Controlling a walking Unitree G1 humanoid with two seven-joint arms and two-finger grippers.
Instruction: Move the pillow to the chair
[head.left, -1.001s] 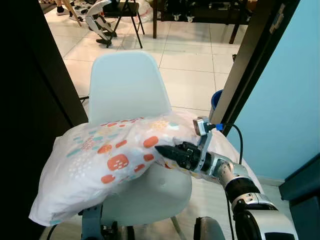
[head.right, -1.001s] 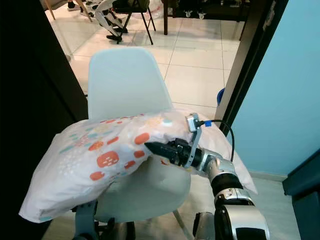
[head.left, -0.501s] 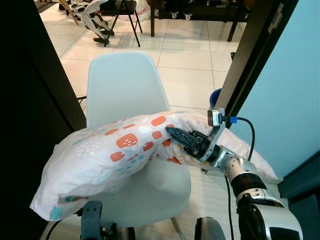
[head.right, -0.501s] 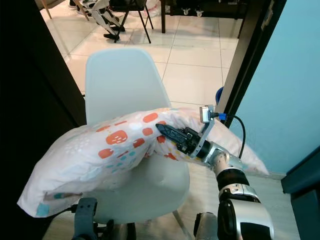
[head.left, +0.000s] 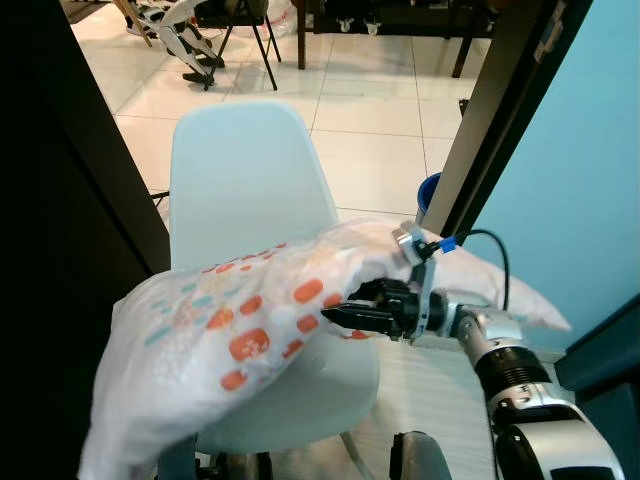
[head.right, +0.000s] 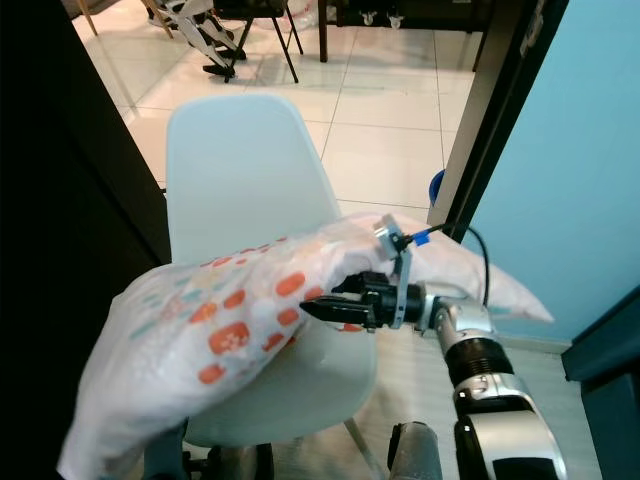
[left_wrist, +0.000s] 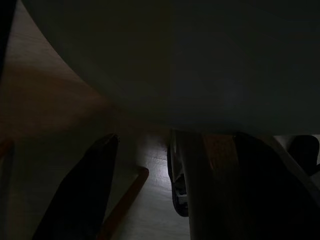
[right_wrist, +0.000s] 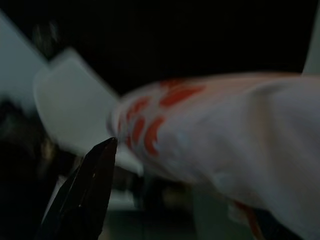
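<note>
A white pillow (head.left: 240, 330) with orange and teal marks lies across the seat of a pale moulded chair (head.left: 245, 170). Its left end sags off the seat's front-left edge and its right end sticks out past the seat. My right gripper (head.left: 335, 312) reaches in from the right at seat height and is shut on the pillow's fabric. In the right wrist view one black finger (right_wrist: 85, 190) shows beside the pillow (right_wrist: 215, 135). My left gripper (left_wrist: 175, 137) hangs low under the chair seat (left_wrist: 200, 60), its fingers apart and holding nothing.
A dark panel (head.left: 60, 250) stands close on the left and a dark door frame (head.left: 490, 110) with a blue wall (head.left: 570, 180) on the right. A blue bucket (head.left: 430, 195) sits behind the frame. Tiled floor and a black folding chair (head.left: 250, 30) lie beyond.
My right gripper has turned level with the pillow in it. The pillow's left end has sagged lower over the seat edge.
</note>
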